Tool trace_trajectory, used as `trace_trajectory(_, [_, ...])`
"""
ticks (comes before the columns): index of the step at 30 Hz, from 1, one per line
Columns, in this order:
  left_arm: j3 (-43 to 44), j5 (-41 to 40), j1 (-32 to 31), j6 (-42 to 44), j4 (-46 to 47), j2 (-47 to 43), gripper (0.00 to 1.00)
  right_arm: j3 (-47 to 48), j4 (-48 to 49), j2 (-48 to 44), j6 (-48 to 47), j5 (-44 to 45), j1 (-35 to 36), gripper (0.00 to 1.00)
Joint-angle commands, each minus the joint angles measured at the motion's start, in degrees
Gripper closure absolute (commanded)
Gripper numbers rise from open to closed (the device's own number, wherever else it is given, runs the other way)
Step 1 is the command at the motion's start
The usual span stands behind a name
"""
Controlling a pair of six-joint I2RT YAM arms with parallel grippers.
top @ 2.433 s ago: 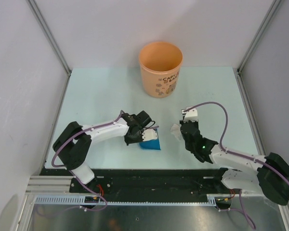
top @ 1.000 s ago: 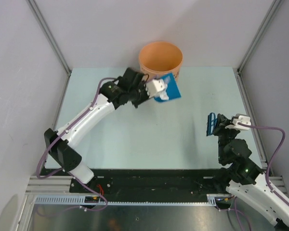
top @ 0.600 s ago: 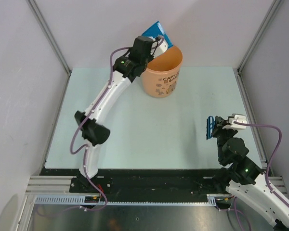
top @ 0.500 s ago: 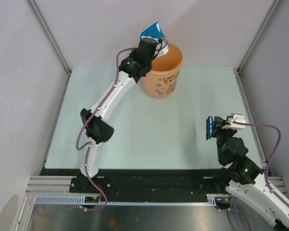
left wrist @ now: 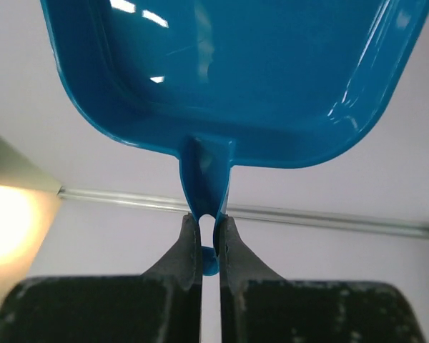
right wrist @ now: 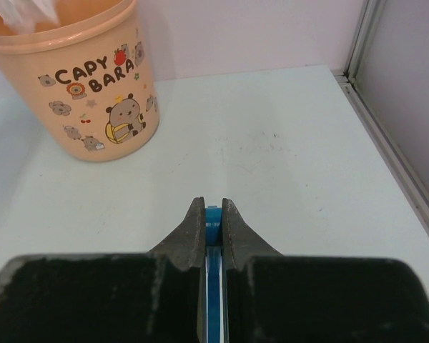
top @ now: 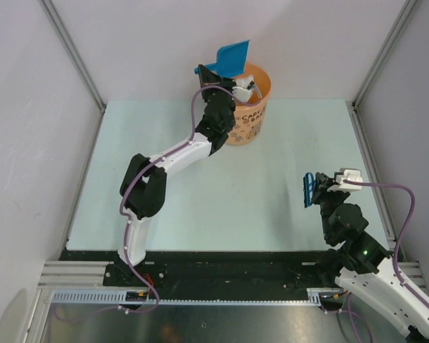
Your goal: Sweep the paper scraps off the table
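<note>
My left gripper (top: 227, 73) is shut on the handle of the blue dustpan (top: 229, 56), held tipped up over the far rim of the orange bucket (top: 252, 114). In the left wrist view the fingers (left wrist: 208, 225) pinch the handle, and the pan (left wrist: 236, 78) looks empty. My right gripper (top: 323, 187) is shut on the small blue brush (top: 311, 190) above the table's (top: 200, 186) right side; its blue strip (right wrist: 213, 300) shows between the jaws. No paper scraps show on the table. A white crumpled bit (right wrist: 18, 11) shows inside the bucket (right wrist: 79, 93).
The bucket stands at the back middle of the table. Grey walls with metal posts (top: 375, 64) close in the left, back and right. A black and metal rail (top: 222, 264) runs along the near edge.
My left arm has lifted the dustpan from the table's middle up over the bucket and tipped it. My right arm has drawn back to the right with the brush and now holds still.
</note>
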Motion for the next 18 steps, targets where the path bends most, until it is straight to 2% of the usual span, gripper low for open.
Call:
trace_trajectory(1, [-0.5, 3.6, 0.0, 25.1, 26.2, -2.5, 1.0, 1.7, 1.5, -0.2, -0.8, -0.6, -0.3, 1.0])
trace_trajectory(4, [-1.4, 4.8, 0.1, 27.0, 28.4, -2.4, 1.0, 1.8, 1.2, -0.6, -0.8, -0.6, -0.3, 1.0])
trace_trajectory(7, [-1.2, 4.0, 0.2, 25.5, 28.9, -2.9, 1.0, 1.7, 0.8, -0.6, -0.6, -0.6, -0.4, 1.0])
trace_trajectory(10, [-1.3, -2.0, 0.2, 19.2, 24.3, -5.0, 1.0, 1.7, 0.5, -0.2, -0.4, -1.0, -0.3, 1.0])
trace_trajectory(11, [-2.3, -3.5, 0.1, 12.5, 22.1, -8.1, 1.0, 1.8, 0.5, -0.2, -0.4, -1.1, -0.3, 1.0])
trace_trajectory(13, [-7.7, -6.3, 0.0, 3.5, 11.5, -12.3, 1.0, 1.7, 0.3, -0.1, -0.1, -1.2, -0.3, 1.0])
trace_trajectory(14, [-8.9, -7.0, 0.0, -7.6, -0.1, -17.1, 1.0, 1.7, 0.2, 0.0, -0.1, -1.3, -0.3, 1.0])
trace_trajectory(16, [-10.5, -6.8, 0.0, -20.3, -13.5, -21.1, 1.0, 1.8, 0.4, 0.6, -0.2, -1.4, -0.4, 1.0])
trace_trajectory(17, [-10.3, -5.5, 0.1, -33.4, -21.0, -22.8, 1.0, 1.7, 0.5, 0.9, -0.5, -1.4, -0.3, 1.0])
trace_trajectory(18, [-9.8, -3.6, 0.0, -39.9, -35.7, -26.0, 1.0, 1.7, 0.6, 1.2, -0.5, -1.4, -0.4, 1.0])
